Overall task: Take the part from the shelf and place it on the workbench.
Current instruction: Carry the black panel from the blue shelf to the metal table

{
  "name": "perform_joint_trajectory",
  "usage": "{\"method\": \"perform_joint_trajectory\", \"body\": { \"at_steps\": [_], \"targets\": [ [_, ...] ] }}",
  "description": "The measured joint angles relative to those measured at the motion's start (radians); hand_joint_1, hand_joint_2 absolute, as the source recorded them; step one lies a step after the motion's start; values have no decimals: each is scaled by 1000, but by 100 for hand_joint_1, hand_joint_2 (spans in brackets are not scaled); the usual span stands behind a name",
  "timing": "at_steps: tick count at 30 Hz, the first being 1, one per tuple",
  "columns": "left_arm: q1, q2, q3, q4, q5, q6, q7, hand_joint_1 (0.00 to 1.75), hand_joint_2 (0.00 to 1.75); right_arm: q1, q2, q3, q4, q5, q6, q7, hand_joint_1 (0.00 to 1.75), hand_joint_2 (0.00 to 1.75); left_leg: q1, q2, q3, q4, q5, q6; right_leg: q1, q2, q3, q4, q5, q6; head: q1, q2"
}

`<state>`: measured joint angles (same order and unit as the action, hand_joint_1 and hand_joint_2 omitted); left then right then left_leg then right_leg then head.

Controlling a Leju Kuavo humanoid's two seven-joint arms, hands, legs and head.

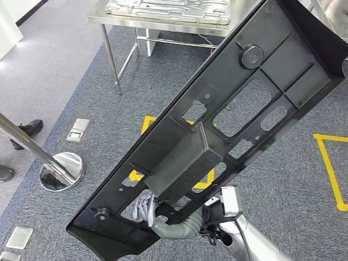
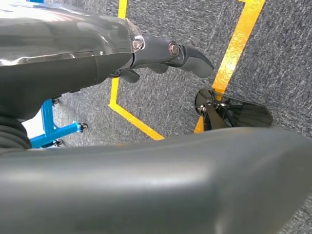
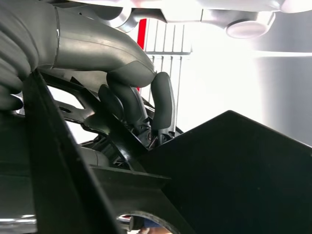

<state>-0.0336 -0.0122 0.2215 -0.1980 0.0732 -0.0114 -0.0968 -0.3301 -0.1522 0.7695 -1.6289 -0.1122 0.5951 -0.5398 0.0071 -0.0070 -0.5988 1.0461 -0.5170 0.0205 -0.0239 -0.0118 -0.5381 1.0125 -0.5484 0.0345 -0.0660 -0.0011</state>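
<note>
Long and black, the molded plastic part (image 1: 213,130) fills the space right in front of me, tilted on a steep diagonal with its ribbed, cut-out underside turned toward my head. I am holding it up in the air, well apart from the steel desk (image 1: 164,20) that stands beyond its far end, so the part is not yet set down. My right hand (image 1: 164,215) grips the part near its lower end, coming up from beneath; from the wrist, the dark fingers (image 3: 126,105) curl over one of the inner ribs with the thick thumb pressing from the other side, a clenched hold on the part. I judge the grip sits low because that rib gives something to hook, and the long end beyond my fingers swings up and away as a result, which could make the part twist if I move fast. My left hand (image 2: 162,51) hangs off to the side above grey carpet and yellow floor tape (image 2: 235,48), fingers loosely curled and close together, holding nothing. Far from my fingers, a chrome post base (image 1: 61,171) sits on the floor. Already on the desk lies a grey metal tray-like panel (image 1: 168,10).
</note>
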Motion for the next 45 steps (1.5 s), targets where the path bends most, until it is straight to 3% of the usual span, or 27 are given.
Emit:
{"method": "perform_joint_trajectory", "body": {
  "at_steps": [11, 16, 18, 20, 21, 22, 23, 25, 27, 30, 32, 33, 35, 36, 37, 38, 40, 41, 42, 45],
  "targets": [
    [0, 0, 10, 0, 6, -10, 10, 0, 175, 0, 0, 0, 0, -5, 0, 0, 175, 175, 1, 0, 1, 1, -1, 1, 2, 0, 2, -1, 0, 1, 0, 0],
    [0, -1, 22, 0, 7, -11, 11, 0, 175, -2, 2, 0, -3, -8, 1, 0, 175, 175, -2, 1, 16, -18, 2, 25, -7, 0, 6, 3, -7, 15, -1, 0],
    [-1, -2, 26, 0, 12, -14, 11, 0, 175, -3, 3, -1, -5, -9, 1, 0, 175, 175, 1, 4, 31, -37, 9, 34, -6, 3, -27, 78, -50, 11, 0, 0],
    [-2, -3, 29, 0, 19, -17, 12, 0, 175, -1, 1, -1, -5, -8, 2, 1, 175, 175, 0, 4, 37, -40, 6, 37, -4, 7, -98, 210, -104, 8, 0, 0],
    [-1, -3, 30, 0, 21, -19, 13, 0, 175, 2, 0, -1, -4, -8, 2, 1, 175, 175, -1, 4, 39, -39, 4, 37, -4, 7, -128, 258, -113, 8, 0, 0],
    [-1, -3, 31, 0, 22, -20, 13, 0, 175, 4, -1, -1, -4, -8, 2, 1, 175, 175, 0, 3, 42, -39, 0, 35, -4, 7, -143, 273, -103, 9, 0, 0],
    [0, -4, 33, 0, 22, -22, 14, 0, 175, 4, -1, 0, -3, -9, 2, 1, 175, 175, 0, 2, 47, -38, -4, 31, -5, 7, -138, 246, -72, 10, 0, 0],
    [1, -5, 36, 0, 23, -23, 15, 0, 175, 4, -2, 0, -2, -9, 2, 1, 175, 175, 2, 1, 58, -34, -18, 19, -6, 8, -91, 124, 7, 10, 0, 0],
    [-1, -6, 39, 0, 23, -24, 15, 0, 175, 5, -2, 0, -1, -9, 2, 1, 175, 175, 0, -1, 61, -25, -30, 4, -6, 10, -57, 38, 38, 5, 0, 0],
    [-3, -6, 43, 0, 23, -24, 16, 0, 175, 7, -2, 0, -1, -10, 1, 1, 175, 175, -1, 0, 61, -23, -38, -7, -5, 13, -54, 27, 28, -10, 0, 0],
    [-4, -6, 44, 0, 22, -24, 16, 0, 175, 6, -2, 0, -1, -10, 2, 1, 175, 175, 2, 0, 48, 9, -57, -15, -8, 11, -47, 26, 23, -22, -1, 0],
    [-4, -6, 44, 0, 22, -24, 16, 0, 175, 5, -2, 0, -1, -10, 2, 1, 175, 175, 3, 1, 26, 53, -77, -21, -9, 9, -43, 26, 19, -27, -1, 0],
    [-4, -6, 44, 0, 22, -24, 16, 0, 175, 6, -2, 0, -1, -10, 2, 1, 175, 175, 5, 1, -50, 186, -122, -29, -9, 6, -34, 26, 10, -34, -1, 0],
    [-2, -6, 44, 0, 22, -24, 16, 0, 175, 7, -2, 1, -1, -10, 2, 1, 175, 175, 6, 1, -87, 240, -131, -31, -9, 6, -29, 26, 5, -34, -1, 0],
    [0, -6, 44, 0, 22, -24, 16, 0, 175, 8, -2, 1, -1, -10, 2, 1, 175, 175, 6, 1, -110, 263, -121, -31, -9, 6, -21, 26, -2, -34, -1, 0],
    [1, -6, 44, 0, 21, -24, 16, 0, 175, 8, -2, 1, 0, -10, 2, 1, 175, 175, 7, 1, -115, 248, -89, -29, -9, 7, -11, 26, -9, -32, -1, 0],
    [2, -6, 44, 0, 21, -24, 16, 0, 175, 8, -2, 1, 0, -10, 2, 1, 175, 175, 5, 1, -81, 135, 0, -20, -9, 8, 13, 24, -25, -28, -1, 0],
    [3, -6, 45, 0, 21, -24, 16, 0, 175, 7, -2, 1, 0, -10, 2, 1, 175, 175, 2, 1, -62, 83, 31, -15, -9, 9, 23, 23, -33, -25, 0, 0],
    [2, -6, 45, 0, 21, -24, 16, 0, 175, 6, -2, 1, 0, -11, 2, 1, 175, 175, -1, 2, -49, 49, 43, -9, -8, 9, 27, 22, -38, -20, 0, 0],
    [0, -6, 45, 0, 21, -24, 16, 0, 175, 4, -2, 1, -1, -11, 2, 0, 175, 175, -6, 2, -37, 21, 20, 6, -7, 9, 27, 17, -47, -2, -1, 0]
  ]
}}
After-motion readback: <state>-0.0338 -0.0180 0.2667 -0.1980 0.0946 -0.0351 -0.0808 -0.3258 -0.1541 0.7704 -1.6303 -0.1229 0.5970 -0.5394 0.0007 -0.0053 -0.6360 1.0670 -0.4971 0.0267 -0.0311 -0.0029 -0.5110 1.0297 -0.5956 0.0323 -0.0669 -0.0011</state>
